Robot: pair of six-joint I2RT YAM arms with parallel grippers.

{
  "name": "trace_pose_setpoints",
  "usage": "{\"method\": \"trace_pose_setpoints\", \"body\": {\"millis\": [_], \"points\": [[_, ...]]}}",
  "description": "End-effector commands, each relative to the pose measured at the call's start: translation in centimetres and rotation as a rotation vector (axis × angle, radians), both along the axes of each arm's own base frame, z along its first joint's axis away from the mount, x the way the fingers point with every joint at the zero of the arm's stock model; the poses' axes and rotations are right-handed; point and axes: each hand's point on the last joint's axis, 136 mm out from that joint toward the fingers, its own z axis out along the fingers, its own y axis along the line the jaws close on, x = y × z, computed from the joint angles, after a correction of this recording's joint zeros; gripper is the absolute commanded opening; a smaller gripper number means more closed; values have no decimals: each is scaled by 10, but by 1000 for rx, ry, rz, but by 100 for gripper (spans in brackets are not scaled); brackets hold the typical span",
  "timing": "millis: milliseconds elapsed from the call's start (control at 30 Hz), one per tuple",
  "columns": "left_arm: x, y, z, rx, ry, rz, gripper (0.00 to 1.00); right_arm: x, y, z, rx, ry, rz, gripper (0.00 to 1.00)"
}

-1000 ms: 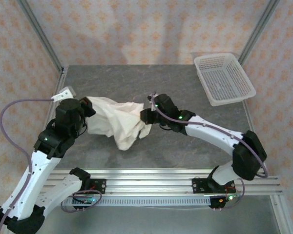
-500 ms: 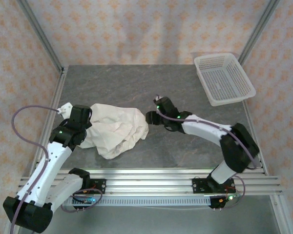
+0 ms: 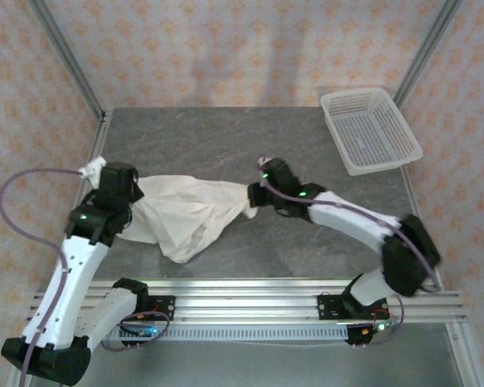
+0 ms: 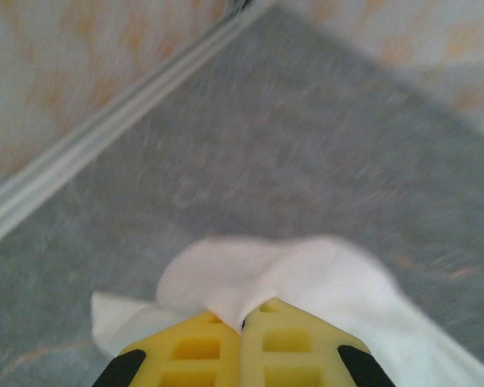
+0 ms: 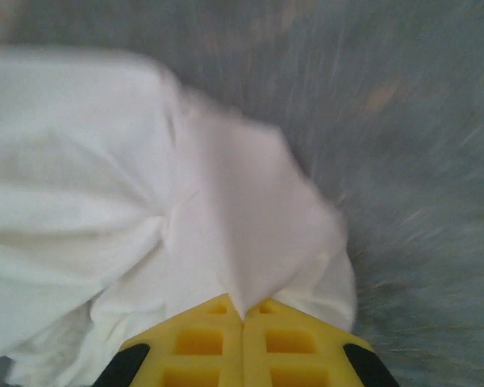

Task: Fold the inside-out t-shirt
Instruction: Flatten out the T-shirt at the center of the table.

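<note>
My left gripper [image 3: 135,193] sits near the left edge of the grey table [image 3: 226,137], its yellow fingers [image 4: 194,347] pressed together and pinching a fold of the inside-out t-shirt [image 3: 189,214]. The white shirt is drawn out in a crumpled band between my 2 grippers, over the middle-left of the table, with its bulk sagging toward my bases. My right gripper [image 3: 252,199] is clamped on the shirt's right end, jaws closed tight on a peak of cloth, and the white mesh basket [image 3: 369,129] stands well apart at the far right corner.
</note>
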Motion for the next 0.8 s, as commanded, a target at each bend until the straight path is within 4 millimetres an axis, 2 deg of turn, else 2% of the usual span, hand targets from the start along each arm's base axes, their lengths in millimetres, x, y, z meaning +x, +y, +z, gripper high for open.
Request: {"method": "trace_pose_setpoints", "body": {"millis": [0,33,133,267,367,467,567,667,767], "points": [[-13,14,108,49,-250,31,0,-7,-70,137,47,-310,-152,0],[-16,16,133,53,-312,36,0,-16,-83,166,78,-378,-171,0],[-21,18,181,70,-418,37,0,-41,-106,219,99,-477,-169,0],[-24,8,220,54,-504,-34,0,-71,-132,267,125,-576,-176,0],[-34,11,234,68,-548,-25,0,-88,-168,296,138,-659,-292,0],[-41,19,232,101,-542,13,0,-102,-196,312,190,-721,-394,0],[-36,16,217,93,-514,-5,0,-107,-207,315,199,-732,-430,0],[-19,8,189,69,-459,-36,0,-100,-211,307,194,-694,-487,0],[13,-9,137,2,-335,-90,0,-82,-198,286,160,-604,-495,0]]}}
